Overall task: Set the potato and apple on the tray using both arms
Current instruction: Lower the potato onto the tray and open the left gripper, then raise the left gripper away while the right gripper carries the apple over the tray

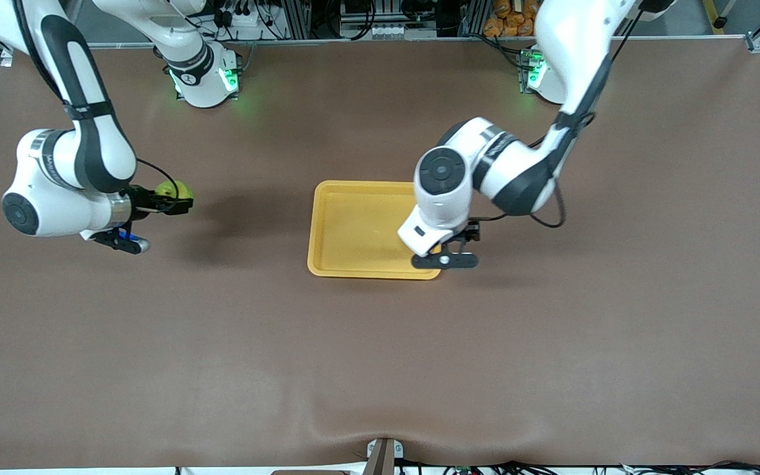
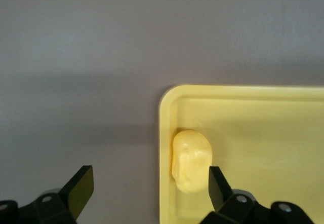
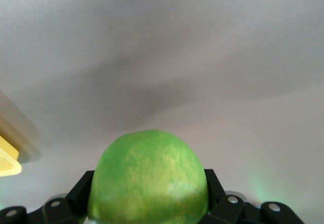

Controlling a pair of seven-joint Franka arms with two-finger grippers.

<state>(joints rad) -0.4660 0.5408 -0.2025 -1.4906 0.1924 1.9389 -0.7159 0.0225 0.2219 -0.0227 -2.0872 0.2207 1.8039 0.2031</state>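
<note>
While the tray (image 1: pixel 353 227) lies flat near the middle of the brown counter (image 1: pixel 380 369), the move to come turns on the stretch of bare counter between it and the apple (image 1: pixel 175 190), which hangs well apart from it toward the right arm's end of the counter. The right arm carries that apple in the air over bare counter, so it is the arm that has to travel toward the tray. Its right pincer (image 1: pixel 179 203) is clamped on the apple, the black fingers (image 3: pixel 81 191) pressed against both sides of the green fruit, and the tray's edge shows only as a yellow sliver at the border of the right wrist view. The left arm reaches over the tray's corner nearest the front camera and the left arm's end. There the potato (image 2: pixel 191 159) lies on the tray, tucked against the rim at that corner, its long axis running along that rim. The left pincer (image 2: pixel 147 188) hangs over it spread wide, gripping nothing.
</note>
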